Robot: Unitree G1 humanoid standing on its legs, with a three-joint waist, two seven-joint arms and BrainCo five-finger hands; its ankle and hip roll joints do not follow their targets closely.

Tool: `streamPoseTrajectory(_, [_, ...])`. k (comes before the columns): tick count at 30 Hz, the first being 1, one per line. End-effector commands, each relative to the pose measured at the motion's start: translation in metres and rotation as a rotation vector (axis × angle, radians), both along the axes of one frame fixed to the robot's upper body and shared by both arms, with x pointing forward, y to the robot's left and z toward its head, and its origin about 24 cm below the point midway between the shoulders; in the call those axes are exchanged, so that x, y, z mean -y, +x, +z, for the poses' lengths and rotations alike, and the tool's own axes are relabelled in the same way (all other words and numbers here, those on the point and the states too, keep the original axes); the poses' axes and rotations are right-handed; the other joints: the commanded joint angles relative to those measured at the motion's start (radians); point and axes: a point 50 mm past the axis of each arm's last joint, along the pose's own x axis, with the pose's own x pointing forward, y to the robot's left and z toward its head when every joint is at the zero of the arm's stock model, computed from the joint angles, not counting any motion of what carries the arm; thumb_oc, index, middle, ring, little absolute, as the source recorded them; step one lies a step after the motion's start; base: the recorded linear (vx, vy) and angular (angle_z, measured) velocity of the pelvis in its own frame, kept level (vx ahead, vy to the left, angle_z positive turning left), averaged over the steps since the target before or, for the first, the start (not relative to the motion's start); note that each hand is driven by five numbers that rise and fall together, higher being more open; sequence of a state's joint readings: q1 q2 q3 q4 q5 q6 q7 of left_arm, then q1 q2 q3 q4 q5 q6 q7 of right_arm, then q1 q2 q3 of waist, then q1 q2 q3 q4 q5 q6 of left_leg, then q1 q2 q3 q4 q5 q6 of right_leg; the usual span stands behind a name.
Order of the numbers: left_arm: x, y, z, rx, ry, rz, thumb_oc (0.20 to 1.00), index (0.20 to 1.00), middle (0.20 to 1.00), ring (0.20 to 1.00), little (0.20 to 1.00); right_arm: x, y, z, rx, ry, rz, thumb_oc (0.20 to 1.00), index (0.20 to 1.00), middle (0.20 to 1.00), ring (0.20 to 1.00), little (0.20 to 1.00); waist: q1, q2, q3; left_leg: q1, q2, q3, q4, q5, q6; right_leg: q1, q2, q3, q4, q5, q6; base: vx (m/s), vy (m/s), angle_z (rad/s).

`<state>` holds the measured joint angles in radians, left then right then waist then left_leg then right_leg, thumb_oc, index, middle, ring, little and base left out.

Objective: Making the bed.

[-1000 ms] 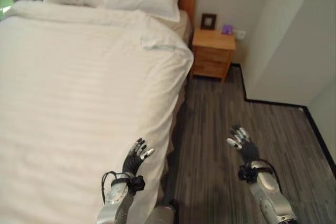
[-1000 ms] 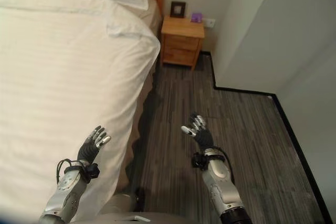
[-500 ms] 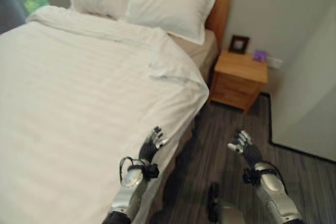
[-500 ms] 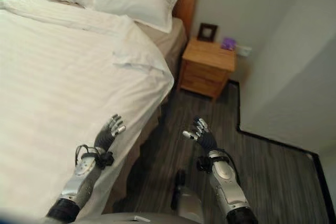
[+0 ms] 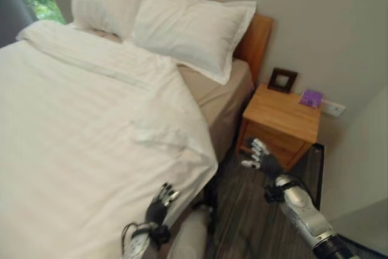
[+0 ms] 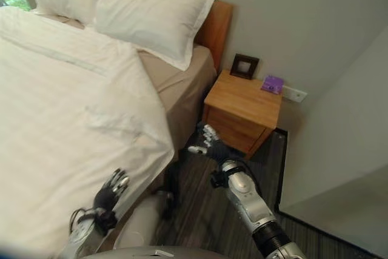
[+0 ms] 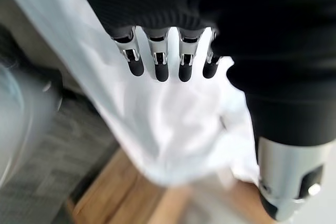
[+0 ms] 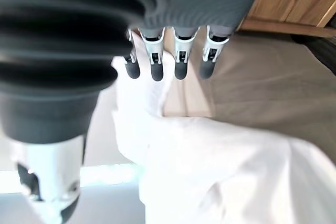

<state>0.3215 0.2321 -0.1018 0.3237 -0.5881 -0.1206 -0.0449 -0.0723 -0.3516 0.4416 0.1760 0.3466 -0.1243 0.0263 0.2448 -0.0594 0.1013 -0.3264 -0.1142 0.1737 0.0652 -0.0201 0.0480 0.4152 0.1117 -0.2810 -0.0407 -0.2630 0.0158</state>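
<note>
Left eye view first: the bed has a white duvet spread over most of it, its top corner folded back a bit so a strip of beige sheet shows just below the two pillows, which lean on the wooden headboard. The left hand sits low at the duvet's hanging edge, fingers straight and loose, holding nothing. The right hand is up over the dark floor, in front of the wooden nightstand, fingers spread and empty too. On the nightstand there's a small dark picture frame and a purple item just beside the wall. Right eye view, same deal: the duvet corner droops over the bed's side, and the right hand floats between that corner and the nightstand, touching neither. Left wrist view: straight fingers over rumpled white duvet, not gripping it. Right wrist view: fingers extended, with duvet and beige sheet past them, nightstand wood beyond.
</note>
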Motion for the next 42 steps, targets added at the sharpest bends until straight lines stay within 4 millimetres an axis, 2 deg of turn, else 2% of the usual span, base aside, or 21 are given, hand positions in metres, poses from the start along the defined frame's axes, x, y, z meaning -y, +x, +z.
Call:
streamPoseTrajectory(1, [0.012, 0.051, 0.043, 0.256, -0.037, -0.041, 1.000, 1.000, 1.000, 1.000, 1.000, -0.020, 0.030, 0.050, 0.219, 0.083, 0.037, 1.000, 1.000, 1.000, 1.000, 1.000, 0.064, -0.002, 0.009, 0.241, 0.061, -0.128, 0.030, 0.096, -0.004, -0.321, -0.227, 0.016, 0.430, 0.388, 0.195, 0.47, 0.124, 0.28])
streamPoseTrajectory(2, [0.012, 0.053, 0.044, 0.264, -0.046, -0.036, 1.000, 1.000, 1.000, 1.000, 1.000, -0.021, 0.030, 0.050, 0.215, 0.098, 0.035, 1.000, 1.000, 1.000, 1.000, 1.000, 0.050, 0.011, 0.015, 0.278, 0.067, -0.144, 0.011, 0.084, 0.013, -0.397, -0.239, 0.040, 0.575, 0.440, 0.219, 0.52, 0.067, 0.62])
streamPoseTrajectory(3, [0.011, 0.058, 0.048, 0.280, -0.024, -0.047, 1.000, 1.000, 1.000, 1.000, 1.000, -0.019, 0.027, 0.050, 0.218, 0.104, 0.022, 1.000, 1.000, 1.000, 1.000, 1.000, 0.001, 0.045, 0.022, 0.326, 0.090, -0.189, -0.010, 0.086, 0.022, -0.509, -0.219, 0.108, 0.667, 0.437, 0.194, 0.42, -0.066, 0.79])
streamPoseTrajectory(4, [0.009, 0.061, 0.052, 0.294, 0.021, -0.074, 1.000, 1.000, 1.000, 1.000, 1.000, -0.015, 0.024, 0.047, 0.218, 0.077, 0.018, 1.000, 1.000, 1.000, 1.000, 1.000, -0.024, 0.047, 0.022, 0.346, 0.084, -0.232, -0.006, 0.089, 0.019, -0.531, -0.234, 0.129, 0.618, 0.403, 0.166, 0.56, -0.259, 1.72])
streamPoseTrajectory(6, [0.011, 0.069, 0.060, 0.338, 0.039, -0.103, 1.000, 1.000, 1.000, 1.000, 1.000, 0.015, 0.013, 0.037, 0.183, 0.047, -0.067, 1.000, 1.000, 1.000, 1.000, 1.000, -0.096, 0.027, 0.010, 0.371, 0.059, -0.378, -0.012, 0.095, -0.015, -0.505, -0.163, 0.340, 0.243, 0.331, 0.144, 0.49, -0.314, 2.58])
streamPoseTrajectory(7, [0.015, 0.074, 0.062, 0.352, 0.044, -0.132, 1.000, 1.000, 1.000, 1.000, 1.000, 0.032, 0.005, 0.031, 0.161, 0.039, -0.124, 1.000, 1.000, 1.000, 1.000, 1.000, -0.135, 0.018, 0.006, 0.355, 0.038, -0.460, 0.006, 0.101, -0.021, -0.489, -0.099, 0.519, 0.131, 0.306, 0.147, 0.26, -0.250, 3.05])
streamPoseTrajectory(11, [0.024, 0.081, 0.062, 0.350, 0.061, -0.182, 1.000, 1.000, 1.000, 1.000, 1.000, 0.067, -0.013, 0.014, 0.081, 0.042, -0.257, 1.000, 1.000, 1.000, 1.000, 1.000, -0.144, -0.018, 0.004, 0.305, 0.017, -0.591, 0.049, 0.055, -0.073, -0.385, -0.127, 0.457, 0.010, 0.306, 0.114, 0.14, -0.320, 3.03])
streamPoseTrajectory(12, [0.030, 0.078, 0.054, 0.319, -0.019, -0.148, 1.000, 1.000, 1.000, 1.000, 1.000, 0.079, -0.017, 0.010, 0.056, 0.055, -0.326, 1.000, 1.000, 1.000, 1.000, 1.000, -0.160, -0.026, 0.017, 0.275, 0.020, -0.558, 0.089, 0.056, -0.082, -0.357, -0.135, 0.400, -0.011, 0.311, 0.101, 0.07, -0.207, 3.12])
streamPoseTrajectory(14, [0.036, 0.075, 0.047, 0.282, -0.060, -0.152, 1.000, 1.000, 1.000, 1.000, 1.000, 0.084, -0.019, 0.011, 0.058, 0.070, -0.355, 1.000, 1.000, 1.000, 1.000, 1.000, -0.189, -0.040, 0.025, 0.245, 0.060, -0.380, 0.111, 0.039, -0.069, -0.354, -0.153, 0.332, -0.020, 0.317, 0.096, -0.07, -0.155, 3.40])
streamPoseTrajectory(15, [0.045, 0.075, 0.041, 0.248, -0.060, -0.200, 1.000, 1.000, 1.000, 1.000, 1.000, 0.092, -0.024, 0.007, 0.041, 0.092, -0.432, 1.000, 1.000, 1.000, 1.000, 1.000, -0.242, -0.050, 0.025, 0.274, 0.170, -0.093, 0.173, 0.000, -0.073, -0.364, -0.178, 0.207, -0.035, 0.319, 0.084, -0.16, -0.021, 2.63])
streamPoseTrajectory(16, [0.051, 0.074, 0.041, 0.243, -0.061, -0.229, 1.000, 1.000, 1.000, 1.000, 1.000, 0.094, -0.030, 0.002, 0.023, 0.117, -0.469, 1.000, 1.000, 1.000, 1.000, 1.000, -0.262, -0.033, 0.009, 0.312, 0.192, -0.060, 0.056, 0.009, -0.084, -0.362, -0.176, 0.159, -0.047, 0.311, 0.094, -0.13, 0.023, 2.08])
streamPoseTrajectory(20, [0.046, 0.072, 0.042, 0.244, -0.019, -0.240, 1.000, 1.000, 1.000, 1.000, 1.000, 0.092, -0.035, -0.008, -0.021, 0.123, -0.486, 1.000, 1.000, 1.000, 1.000, 1.000, -0.264, -0.029, -0.018, 0.367, 0.184, -0.093, -0.076, 0.030, -0.092, -0.356, -0.179, 0.142, -0.047, 0.313, 0.105, 0.05, 0.060, 0.66])
streamPoseTrajectory(25, [0.007, 0.069, 0.067, 0.326, 0.146, -0.210, 1.000, 1.000, 1.000, 1.000, 1.000, 0.086, -0.036, -0.011, -0.048, 0.130, -0.436, 1.000, 1.000, 1.000, 1.000, 1.000, -0.240, -0.014, -0.027, 0.398, 0.181, -0.087, -0.116, 0.049, -0.096, -0.353, -0.179, 0.140, -0.047, 0.312, 0.101, 0.01, 0.076, -0.34])
streamPoseTrajectory(26, [-0.014, 0.072, 0.091, 0.384, 0.300, -0.250, 1.000, 1.000, 1.000, 1.000, 1.000, 0.092, -0.036, -0.007, -0.033, 0.102, -0.435, 1.000, 1.000, 1.000, 1.000, 1.000, -0.232, -0.003, -0.024, 0.402, 0.176, -0.092, -0.132, 0.053, -0.096, -0.354, -0.179, 0.139, -0.047, 0.314, 0.101, -0.02, 0.053, -0.45])
streamPoseTrajectory(27, [-0.015, 0.071, 0.091, 0.382, 0.301, -0.250, 1.000, 1.000, 1.000, 1.000, 1.000, 0.091, -0.036, -0.008, -0.034, 0.103, -0.434, 1.000, 1.000, 1.000, 1.000, 1.000, -0.233, -0.004, -0.024, 0.404, 0.176, -0.092, -0.134, 0.054, -0.096, -0.353, -0.179, 0.139, -0.047, 0.314, 0.101, -0.02, 0.101, -0.43])
streamPoseTrajectory(28, [-0.037, 0.075, 0.132, 0.482, 0.467, -0.325, 1.000, 1.000, 1.000, 1.000, 1.000, 0.099, -0.039, -0.009, -0.046, 0.089, -0.447, 1.000, 1.000, 1.000, 1.000, 1.000, -0.230, 0.011, -0.026, 0.410, 0.173, -0.090, -0.152, 0.057, -0.098, -0.352, -0.181, 0.135, -0.047, 0.314, 0.103, 0.00, 0.047, -0.20])
streamPoseTrajectory(29, [-0.038, 0.073, 0.133, 0.480, 0.469, -0.325, 1.000, 1.000, 1.000, 1.000, 1.000, 0.098, -0.039, -0.009, -0.047, 0.091, -0.445, 1.000, 1.000, 1.000, 1.000, 1.000, -0.231, 0.009, -0.026, 0.411, 0.173, -0.090, -0.152, 0.056, -0.098, -0.351, -0.181, 0.135, -0.047, 0.313, 0.103, -0.01, 0.063, -0.09])
streamPoseTrajectory(35, [-0.099, 0.063, 0.268, 0.609, 1.092, -0.472, 1.000, 1.000, 1.000, 1.000, 1.000, 0.109, -0.047, -0.014, -0.095, 0.056, -0.390, 1.000, 1.000, 1.000, 1.000, 1.000, -0.219, 0.025, -0.035, 0.415, 0.169, -0.096, -0.153, 0.062, -0.111, -0.340, -0.181, 0.129, -0.047, 0.313, 0.106, 0.01, 0.007, -0.13])
streamPoseTrajectory(36, [-0.107, 0.056, 0.303, 0.629, 1.289, -0.466, 1.000, 1.000, 1.000, 1.000, 1.000, 0.114, -0.056, -0.019, -0.121, 0.064, -0.395, 1.000, 1.000, 1.000, 1.000, 1.000, -0.205, 0.033, -0.037, 0.420, 0.167, -0.104, -0.153, 0.060, -0.111, -0.335, -0.181, 0.125, -0.047, 0.310, 0.108, 0.03, -0.018, -0.01])
streamPoseTrajectory(40, [-0.103, 0.054, 0.344, 0.688, 1.588, -0.424, 1.000, 1.000, 1.000, 1.000, 1.000, 0.113, -0.060, -0.025, -0.145, 0.063, -0.392, 1.000, 1.000, 1.000, 1.000, 1.000, -0.209, 0.034, -0.044, 0.421, 0.162, -0.107, -0.153, 0.058, -0.114, -0.333, -0.184, 0.122, -0.047, 0.308, 0.111, 0.02, -0.004, 0.06])
streamPoseTrajectory(42, [-0.094, 0.080, 0.358, 0.790, 1.627, -0.391, 1.000, 1.000, 1.000, 1.000, 1.000, 0.104, -0.054, -0.024, -0.141, 0.065, -0.350, 1.000, 1.000, 1.000, 1.000, 1.000, -0.235, 0.035, -0.049, 0.417, 0.161, -0.105, -0.153, 0.059, -0.116, -0.337, -0.185, 0.125, -0.047, 0.309, 0.113, 0.01, 0.003, 0.04])
